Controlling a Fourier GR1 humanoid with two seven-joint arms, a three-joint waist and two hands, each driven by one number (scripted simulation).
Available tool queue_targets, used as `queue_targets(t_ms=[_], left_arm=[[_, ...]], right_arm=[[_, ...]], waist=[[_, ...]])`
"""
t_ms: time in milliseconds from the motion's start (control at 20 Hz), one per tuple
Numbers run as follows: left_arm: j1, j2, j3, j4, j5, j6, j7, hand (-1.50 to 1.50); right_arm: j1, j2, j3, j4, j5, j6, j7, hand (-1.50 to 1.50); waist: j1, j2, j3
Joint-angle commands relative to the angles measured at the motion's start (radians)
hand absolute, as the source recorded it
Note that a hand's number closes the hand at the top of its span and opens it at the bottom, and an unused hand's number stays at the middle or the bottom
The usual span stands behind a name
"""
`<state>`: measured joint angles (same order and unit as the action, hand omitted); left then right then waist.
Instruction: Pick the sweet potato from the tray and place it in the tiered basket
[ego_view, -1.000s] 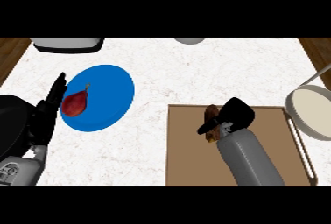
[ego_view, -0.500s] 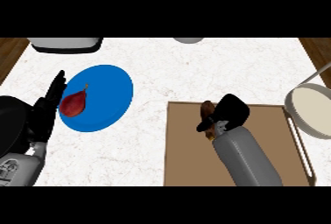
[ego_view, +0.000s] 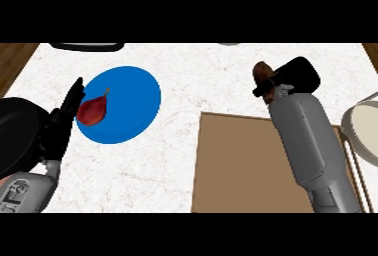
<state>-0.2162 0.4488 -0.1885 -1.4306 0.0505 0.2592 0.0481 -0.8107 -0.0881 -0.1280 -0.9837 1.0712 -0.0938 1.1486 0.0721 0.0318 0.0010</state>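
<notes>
The brown sweet potato (ego_view: 260, 75) is held in my right hand (ego_view: 297, 75), whose fingers are curled round it, so only its two ends show. Hand and potato hang over the white counter, just past the far edge of the brown tray (ego_view: 240, 165). The tiered basket (ego_view: 360, 131), a white round bowl with a grey rim, is at the right edge, to the right of my forearm. My left hand (ego_view: 65, 114) rests open at the left edge, fingers straight, beside the blue plate.
A blue plate (ego_view: 129, 100) at the left carries a dark red pointed vegetable (ego_view: 93, 110). A large black rounded shape (ego_view: 16, 134) sits at the left edge. A dark container (ego_view: 87, 46) and a grey rim (ego_view: 229, 44) lie along the far edge.
My right hand has risen off the tray with the sweet potato and moved away from me, past the tray's far edge. The left hand has stayed still.
</notes>
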Motion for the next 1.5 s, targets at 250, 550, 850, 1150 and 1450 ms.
queue_targets(t_ms=[250,550,850,1150,1450], left_arm=[[-0.035,-0.005,0.000,0.008,0.006,-0.021,0.010,0.00],[-0.022,0.005,0.011,0.009,-0.008,-0.013,0.019,0.00],[-0.032,-0.022,0.006,0.015,-0.026,0.007,0.037,0.00],[0.013,-0.020,0.042,0.046,-0.024,0.002,-0.017,0.00],[0.032,-0.019,0.045,0.004,-0.028,-0.010,0.017,0.00]], right_arm=[[-0.231,-0.154,-0.077,0.101,0.312,-0.299,0.155,1.50],[-0.391,-0.210,-0.102,0.208,0.497,-0.235,0.212,1.50],[-0.517,-0.255,-0.154,0.361,0.576,-0.112,0.214,1.50],[-0.505,-0.290,-0.247,0.392,0.527,-0.255,0.094,1.50],[-0.483,-0.397,-0.256,0.523,0.575,-0.155,0.020,1.50]], waist=[[0.017,0.001,-0.004],[0.002,-0.013,-0.004],[-0.018,-0.017,-0.002],[-0.037,-0.019,-0.002],[-0.042,-0.023,-0.001]])
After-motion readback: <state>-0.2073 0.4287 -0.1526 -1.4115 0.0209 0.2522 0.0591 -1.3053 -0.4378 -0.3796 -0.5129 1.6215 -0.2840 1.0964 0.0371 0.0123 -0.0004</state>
